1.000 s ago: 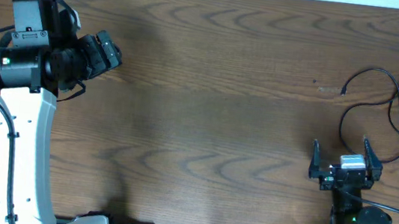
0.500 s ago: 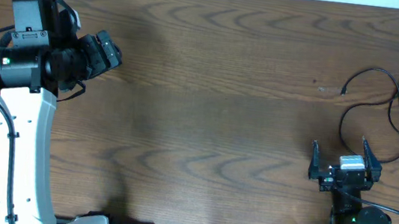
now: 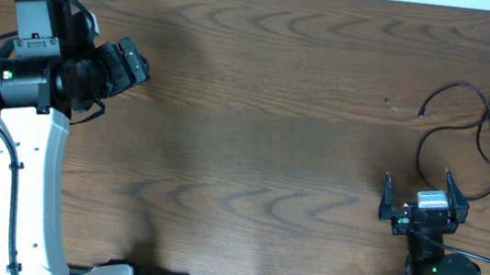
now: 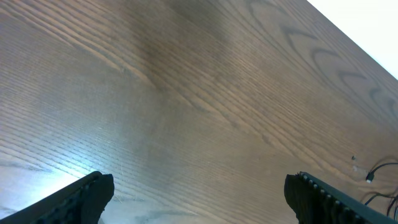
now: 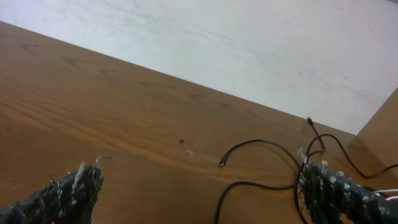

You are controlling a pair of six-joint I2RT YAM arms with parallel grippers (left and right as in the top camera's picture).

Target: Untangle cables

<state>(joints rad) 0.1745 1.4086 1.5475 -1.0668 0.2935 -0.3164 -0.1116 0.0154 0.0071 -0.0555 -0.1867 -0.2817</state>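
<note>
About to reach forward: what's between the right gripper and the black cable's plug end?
Right wrist view: bare table, plus a black cable strand crossing between right gripper and plug end.

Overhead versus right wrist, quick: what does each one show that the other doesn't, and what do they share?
Only overhead: the left gripper, far across the table, and the full spread of the black cables. Only right wrist: the broad white surface past the table's far edge, a mere sliver from overhead. Both: the right gripper, open and empty, with a black plug end lying ahead of it, untouched.
</note>
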